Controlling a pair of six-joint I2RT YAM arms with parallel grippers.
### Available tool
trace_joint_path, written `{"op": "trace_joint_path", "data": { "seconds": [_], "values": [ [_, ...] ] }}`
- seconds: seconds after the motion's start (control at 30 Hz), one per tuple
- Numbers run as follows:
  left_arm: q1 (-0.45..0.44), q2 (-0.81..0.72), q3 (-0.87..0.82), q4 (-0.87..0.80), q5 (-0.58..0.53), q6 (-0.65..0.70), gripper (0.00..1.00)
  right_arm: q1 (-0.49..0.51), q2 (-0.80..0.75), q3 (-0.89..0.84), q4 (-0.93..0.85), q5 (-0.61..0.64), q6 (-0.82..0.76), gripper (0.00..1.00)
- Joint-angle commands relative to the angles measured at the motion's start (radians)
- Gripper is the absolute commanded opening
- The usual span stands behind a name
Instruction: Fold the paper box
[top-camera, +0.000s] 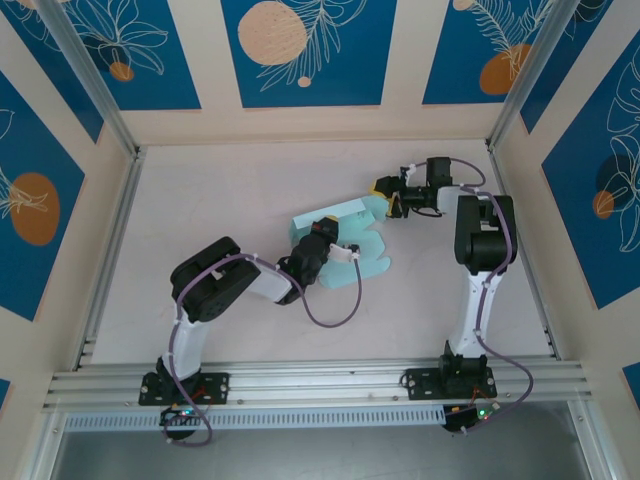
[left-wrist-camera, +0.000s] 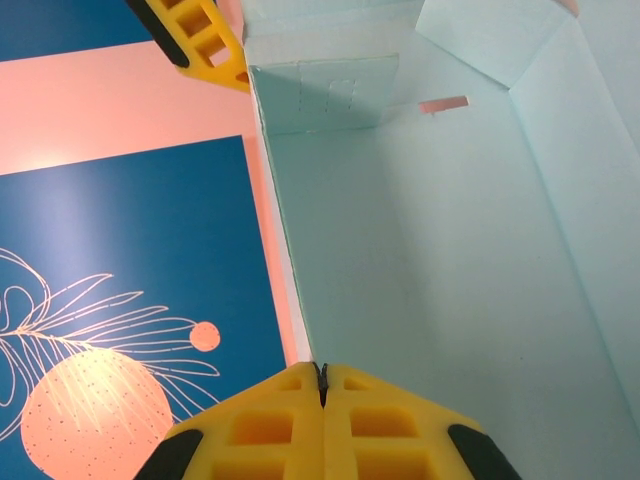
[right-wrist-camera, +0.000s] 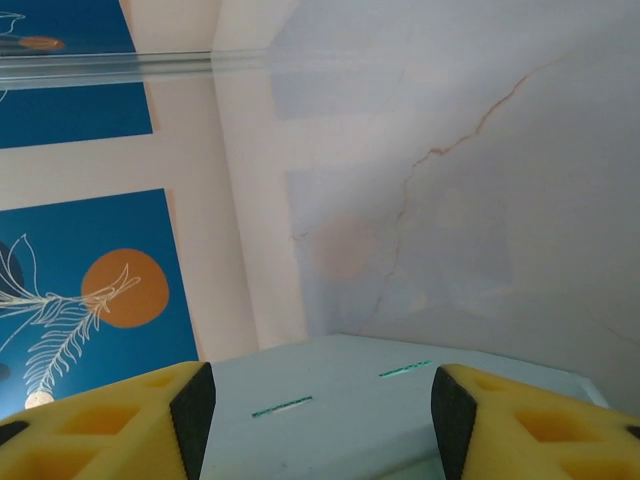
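The paper box (top-camera: 368, 262) is pale mint card, partly folded, lying mid-table. In the left wrist view its floor (left-wrist-camera: 450, 260) and a raised side wall (left-wrist-camera: 320, 95) show, and the wall's edge runs straight down into my left gripper (left-wrist-camera: 322, 385), which is shut on that thin wall. From above, my left gripper (top-camera: 333, 232) sits over the box's middle. My right gripper (top-camera: 388, 198) is at the box's far right corner; one of its yellow fingers (left-wrist-camera: 195, 35) shows past the wall. Its jaws (right-wrist-camera: 322, 400) stand open, with a slotted mint panel (right-wrist-camera: 330, 430) between them.
The pale table (top-camera: 230, 200) is enclosed by walls with blue leaf-print panels (top-camera: 305, 50) and aluminium posts (top-camera: 95, 80). A metal rail (top-camera: 320, 385) runs along the near edge by the arm bases. Bare table lies left of and behind the box.
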Motion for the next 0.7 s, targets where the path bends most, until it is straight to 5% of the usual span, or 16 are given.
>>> {"op": "trace_joint_path", "data": {
  "seconds": [0.0, 0.67],
  "values": [
    [-0.006, 0.026, 0.012, -0.076, 0.004, 0.023, 0.0, 0.016, -0.085, -0.031, 0.01, -0.039, -0.019, 0.6],
    [-0.013, 0.047, 0.025, -0.072, -0.001, 0.048, 0.0, 0.09, -0.196, -0.159, 0.083, 0.019, 0.096, 0.56]
  ]
}}
